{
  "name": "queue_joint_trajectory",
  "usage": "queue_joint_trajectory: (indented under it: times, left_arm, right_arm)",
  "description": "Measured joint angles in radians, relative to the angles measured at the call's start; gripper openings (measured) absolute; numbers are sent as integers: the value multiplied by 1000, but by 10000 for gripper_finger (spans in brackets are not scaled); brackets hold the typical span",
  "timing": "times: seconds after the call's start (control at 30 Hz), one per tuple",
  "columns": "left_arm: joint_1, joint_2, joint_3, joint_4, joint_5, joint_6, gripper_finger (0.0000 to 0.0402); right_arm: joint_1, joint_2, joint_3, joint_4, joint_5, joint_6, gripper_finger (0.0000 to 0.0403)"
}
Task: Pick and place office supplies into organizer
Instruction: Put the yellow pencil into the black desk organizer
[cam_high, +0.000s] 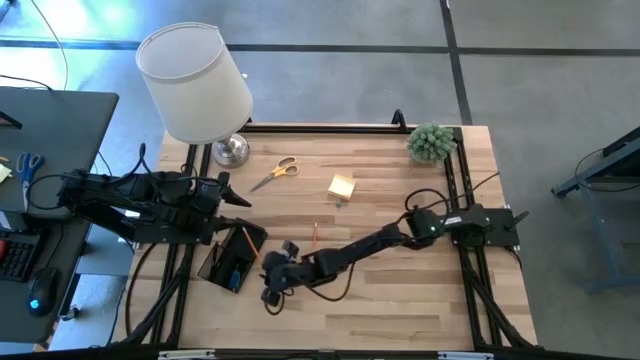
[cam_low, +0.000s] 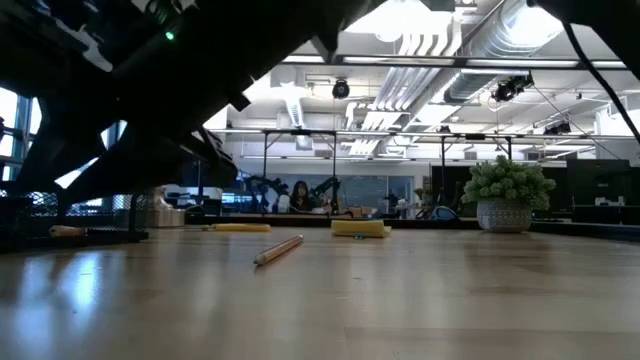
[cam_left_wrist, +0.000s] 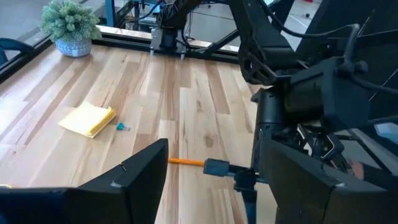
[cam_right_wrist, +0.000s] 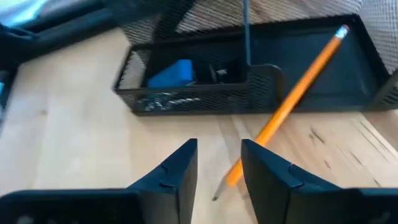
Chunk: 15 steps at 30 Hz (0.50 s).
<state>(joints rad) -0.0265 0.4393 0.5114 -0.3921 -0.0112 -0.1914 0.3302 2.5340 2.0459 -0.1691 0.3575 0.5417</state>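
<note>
The right gripper (cam_right_wrist: 219, 163), fingers parted, hovers just off the organizer (cam_right_wrist: 186, 99); a pencil (cam_right_wrist: 292, 99) leans over its rim. Nudge it toward eleven o'clock. The left gripper (cam_left_wrist: 205, 186) waits, spread.

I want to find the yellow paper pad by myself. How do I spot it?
Start at the big white lamp at the table's back left, then look right, past the yellow-handled scissors. The sticky-note pad lies flat near the table's middle. It is the only square yellow block, with a tiny blue piece beside it.
</note>
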Motion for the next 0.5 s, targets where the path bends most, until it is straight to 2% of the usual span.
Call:
queue_joint_trajectory:
  times: [0.1, 0.27, 0.5]
  left_arm:
    - [0, 0, 0, -6, 3, 0, 245]
    - [0, 0, 0, -18, 3, 0, 245]
    - [0, 1, 0, -26, 2, 1, 245]
  right_arm:
    - [-3, 8, 53, -80, 14, 7, 133]
    - [-10, 8, 55, -79, 9, 38, 140]
    - [3, 30, 54, -48, 90, 14, 140]
